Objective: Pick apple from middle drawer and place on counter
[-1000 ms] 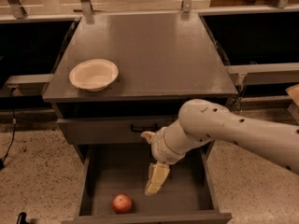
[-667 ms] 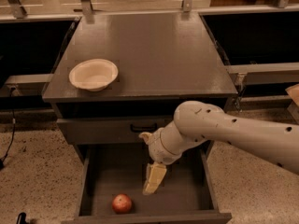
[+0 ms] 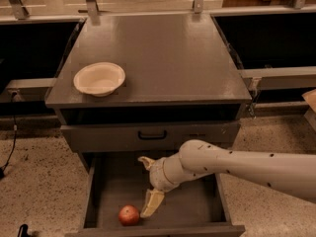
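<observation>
We look down on one grey cabinet with a flat square counter [image 3: 163, 53] on top. One cream bowl [image 3: 99, 78] stands on the counter near its front left corner, and we see nothing in it.

Two drawers show below the counter. The upper drawer front [image 3: 98, 137] is pushed in and carries one black handle [image 3: 152, 135]. Below it, the middle drawer [image 3: 197, 204] is pulled out towards us, showing its grey floor and low side walls.

One small red apple [image 3: 129, 215] lies on the floor of the middle drawer, at the front and left of centre, close to the front wall.

One pale robot arm [image 3: 247, 164] reaches in from the right, passing in front of the cabinet and down over the open drawer. Its one gripper [image 3: 143, 187] hangs inside the drawer, pointing left. We count two cream fingers [image 3: 152, 202], spread wide apart: one curls upwards near the upper drawer front and the other points down to the drawer floor. Nothing is held between them. The tip of the lower finger is just beside the right side of the apple, and we cannot tell whether they touch.

The cabinet stands on a speckled floor [image 3: 39, 181].
</observation>
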Available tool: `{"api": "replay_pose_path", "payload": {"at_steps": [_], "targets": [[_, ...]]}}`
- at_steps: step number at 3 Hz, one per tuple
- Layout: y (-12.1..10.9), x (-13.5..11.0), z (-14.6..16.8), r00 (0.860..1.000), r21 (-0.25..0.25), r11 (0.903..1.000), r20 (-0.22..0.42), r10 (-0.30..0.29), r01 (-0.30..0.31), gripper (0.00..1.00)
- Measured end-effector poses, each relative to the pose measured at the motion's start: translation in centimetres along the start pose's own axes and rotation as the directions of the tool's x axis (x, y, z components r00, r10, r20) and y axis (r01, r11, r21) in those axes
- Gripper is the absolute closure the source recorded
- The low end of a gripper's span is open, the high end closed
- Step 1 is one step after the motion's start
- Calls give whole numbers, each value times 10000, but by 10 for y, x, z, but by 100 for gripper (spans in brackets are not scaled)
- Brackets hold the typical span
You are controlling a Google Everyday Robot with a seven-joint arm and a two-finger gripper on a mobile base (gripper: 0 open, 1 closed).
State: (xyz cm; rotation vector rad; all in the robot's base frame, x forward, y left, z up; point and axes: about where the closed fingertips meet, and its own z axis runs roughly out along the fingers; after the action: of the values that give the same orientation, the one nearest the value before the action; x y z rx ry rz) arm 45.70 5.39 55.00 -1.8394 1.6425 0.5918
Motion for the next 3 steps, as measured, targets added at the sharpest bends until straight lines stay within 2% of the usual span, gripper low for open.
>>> {"api": "replay_pose_path", "payload": {"at_steps": [1,3], "targets": [[6,11,45,9953,-171,9988,861,-438,454,0],[20,49,110,9809,-984,9932,1896,-432,628,38]]}}
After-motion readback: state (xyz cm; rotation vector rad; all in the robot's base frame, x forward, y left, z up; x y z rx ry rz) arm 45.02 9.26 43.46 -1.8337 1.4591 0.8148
